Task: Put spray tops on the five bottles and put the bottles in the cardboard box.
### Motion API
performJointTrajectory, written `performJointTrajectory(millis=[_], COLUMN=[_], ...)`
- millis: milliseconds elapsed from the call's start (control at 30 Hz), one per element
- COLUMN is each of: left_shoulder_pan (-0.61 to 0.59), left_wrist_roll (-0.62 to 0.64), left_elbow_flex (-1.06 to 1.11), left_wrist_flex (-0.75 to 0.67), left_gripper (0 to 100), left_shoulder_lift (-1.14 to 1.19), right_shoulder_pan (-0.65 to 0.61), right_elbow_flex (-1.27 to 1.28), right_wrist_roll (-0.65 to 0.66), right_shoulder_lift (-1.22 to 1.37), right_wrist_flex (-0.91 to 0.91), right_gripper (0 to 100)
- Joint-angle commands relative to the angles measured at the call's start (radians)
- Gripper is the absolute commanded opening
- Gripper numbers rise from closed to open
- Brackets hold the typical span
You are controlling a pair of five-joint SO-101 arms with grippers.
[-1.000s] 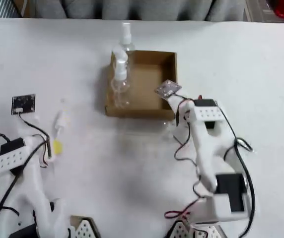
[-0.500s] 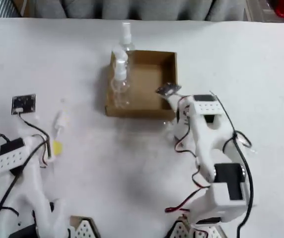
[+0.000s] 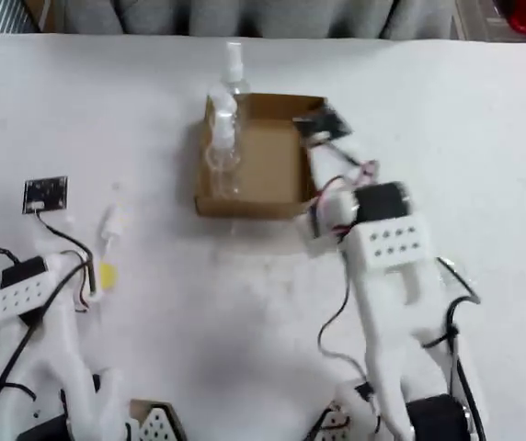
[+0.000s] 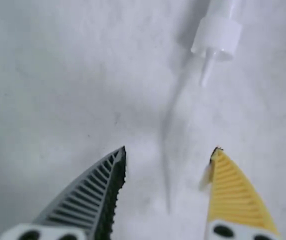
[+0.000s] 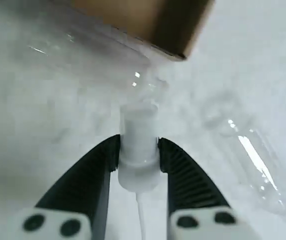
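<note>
**Right gripper pinches a spray top at a bottle's neck beside the box**

A white desk [image 3: 447, 110] seen from above. A cardboard box [image 3: 277, 161] sits mid-desk toward the far edge. Clear capped bottles [image 3: 222, 142] stand inside it along its left wall. Another capped bottle [image 3: 234, 73] stands just behind it, toward the far edge.

The right gripper [image 5: 138, 142] is at the box's near right corner, its black fingers pressed onto a white spray top [image 5: 139, 172]. That top points at the neck of an uncapped bottle [image 5: 83, 50] lying along the box wall. A second bare bottle [image 5: 255, 160] lies nearby.

Near the desk's left edge, the left gripper [image 4: 168, 155] is spread apart over the desk. A loose spray top [image 4: 216, 36] lies just ahead of it, its thin tube pointing back between the fingers.
</note>
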Motion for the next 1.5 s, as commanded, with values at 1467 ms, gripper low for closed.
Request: performJointTrajectory(millis=[1467], left_shoulder_pan=[0.01], left_wrist_roll=[-0.008], left_elbow_flex=[-0.008], left_wrist_flex=[-0.028], left_gripper=[26], left_shoulder_lift=[-0.038], right_shoulder_pan=[-0.599], right_elbow_flex=[-0.046], right_wrist_roll=[-0.512], right_shoulder_lift=[0.444], right_wrist_flex=[-0.894], right_gripper=[21.6])
